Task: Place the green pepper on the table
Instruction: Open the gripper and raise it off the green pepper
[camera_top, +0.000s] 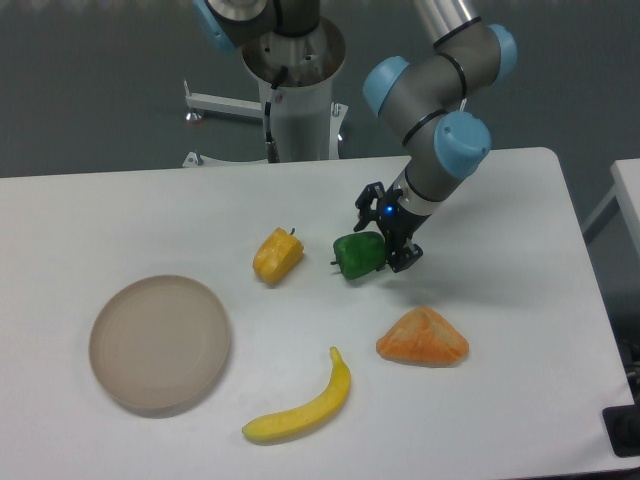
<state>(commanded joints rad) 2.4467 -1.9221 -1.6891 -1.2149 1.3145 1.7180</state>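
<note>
Spanning nearly the whole view is the table (130, 210), a white top w/ rounded corners, seen from above and in front. Behind its far edge stands the white robot base column, and the grey UR5e arm (430, 95) w/ light-blue joint caps reaches down from the upper right toward the table's middle.

On the left, near the front, sits a round beige plate (160, 342), nothing on it. A yellow banana (305, 408) lies near the front edge, curved, stem end pointing up toward the centre. Right of it, well apart, is an orange wedge-shaped piece (423, 337).

At the arm's tip the black gripper (380, 250), w/ a small blue light on it, has its fingers spread just wider than the green pepper (357, 255), one on each side; can't tell if they're touching it. The green pepper sits down on the table approx. mid-table, stem pointing left. Just left of it, not touching, lies a yellow-orange pepper (277, 256).
</note>
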